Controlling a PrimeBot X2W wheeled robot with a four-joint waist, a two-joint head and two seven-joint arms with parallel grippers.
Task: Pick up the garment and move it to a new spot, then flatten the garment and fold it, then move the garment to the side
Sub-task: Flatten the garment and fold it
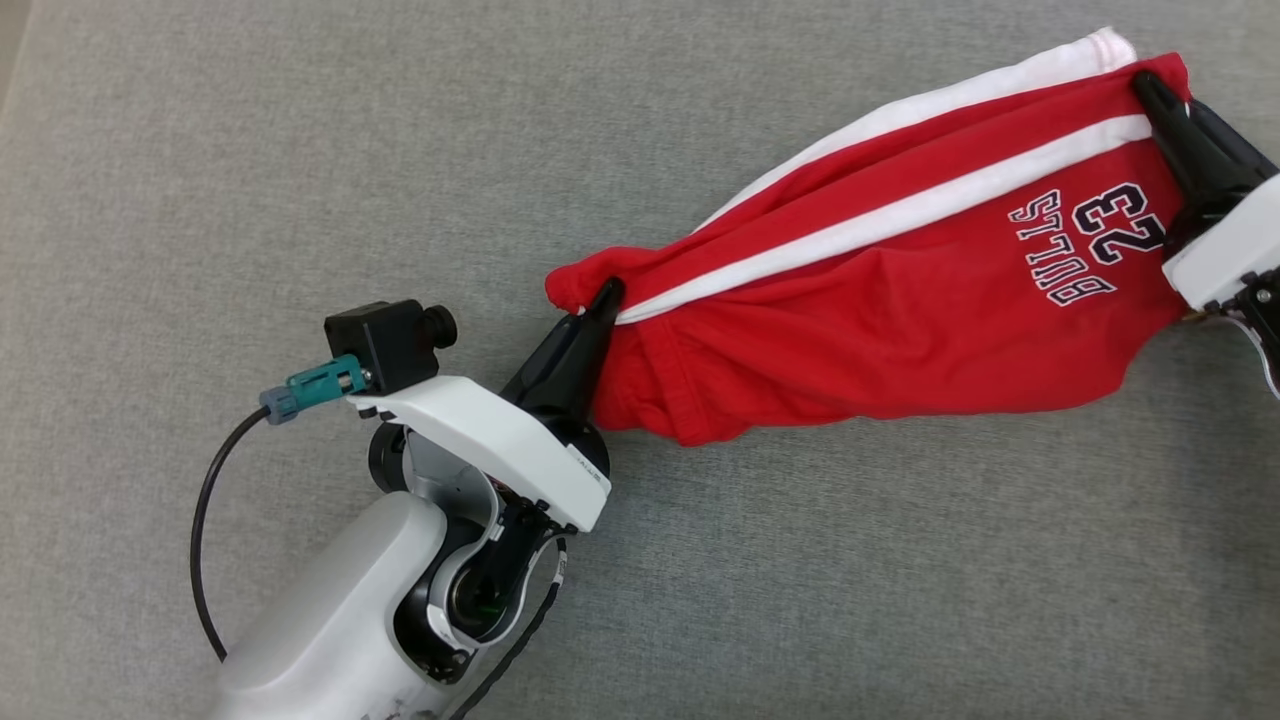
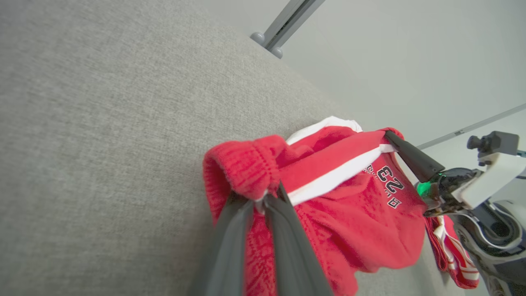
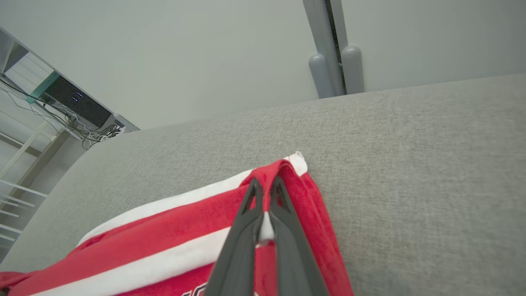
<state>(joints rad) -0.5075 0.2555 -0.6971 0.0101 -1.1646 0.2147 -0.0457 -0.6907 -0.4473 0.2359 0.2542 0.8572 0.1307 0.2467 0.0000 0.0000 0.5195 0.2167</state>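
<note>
On the grey cloth-covered desk [image 1: 250,150], the head view has a pair of red Bulls shorts [image 1: 880,330] stretched between my two arms. My left gripper [image 1: 605,295] is pinched closed on the elastic waistband end. My right gripper [image 1: 1148,88] is closed on the far hem corner, beside the white side stripe. The cloth is slack in the middle, with the "23" print facing up.

Along my left wrist view, my left gripper [image 2: 261,199] bites the bunched waistband [image 2: 242,168], and the shorts [image 2: 349,222] run off towards my right gripper [image 2: 396,139]. I can't tell whether their lowest fold touches the desk [image 2: 102,123].

Through my right wrist view, my right gripper [image 3: 266,187] clamps the red hem, a sliver of white cloth showing between its fingers. The shorts [image 3: 164,238] trail away to the lower left.

I judge this to be the folding, with one leg being laid over the other. Next I need to open both grippers, let go of the cloth and draw back.
</note>
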